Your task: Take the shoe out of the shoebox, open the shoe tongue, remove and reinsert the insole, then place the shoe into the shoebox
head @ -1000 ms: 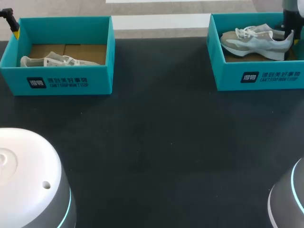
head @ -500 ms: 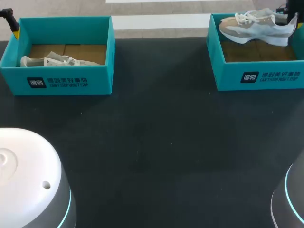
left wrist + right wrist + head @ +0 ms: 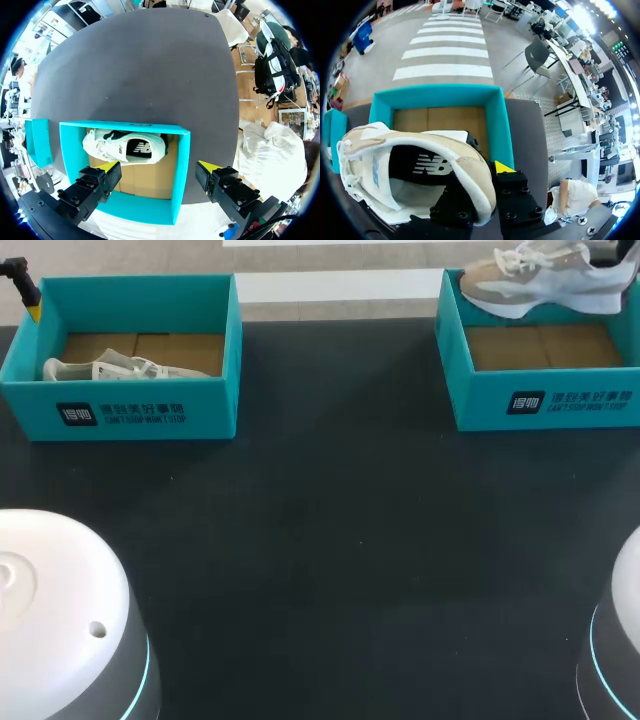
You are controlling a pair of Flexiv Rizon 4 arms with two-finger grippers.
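Observation:
Two teal shoeboxes stand at the table's far side. The left shoebox [image 3: 120,405] holds a pale shoe [image 3: 120,368] lying against its front wall. My left gripper [image 3: 159,170] hangs open above this box's near wall, with that shoe [image 3: 125,146] ahead of it on the cardboard floor. My right gripper [image 3: 487,185] is shut on the heel collar of a beige and white shoe [image 3: 410,165], which hangs above the back of the right shoebox [image 3: 540,400]. In the head view that lifted shoe [image 3: 545,278] is level, toe to the left. The right box's floor [image 3: 440,120] is bare.
Both boxes sit on a black table [image 3: 340,540]. My arms' white bases stand at the near left [image 3: 60,620] and the near right [image 3: 615,640]. A wide stretch of table lies between the boxes and the bases.
My right gripper has lifted the beige and white shoe from the right box's floor to above its back rim. The left arm and left shoe have not moved.

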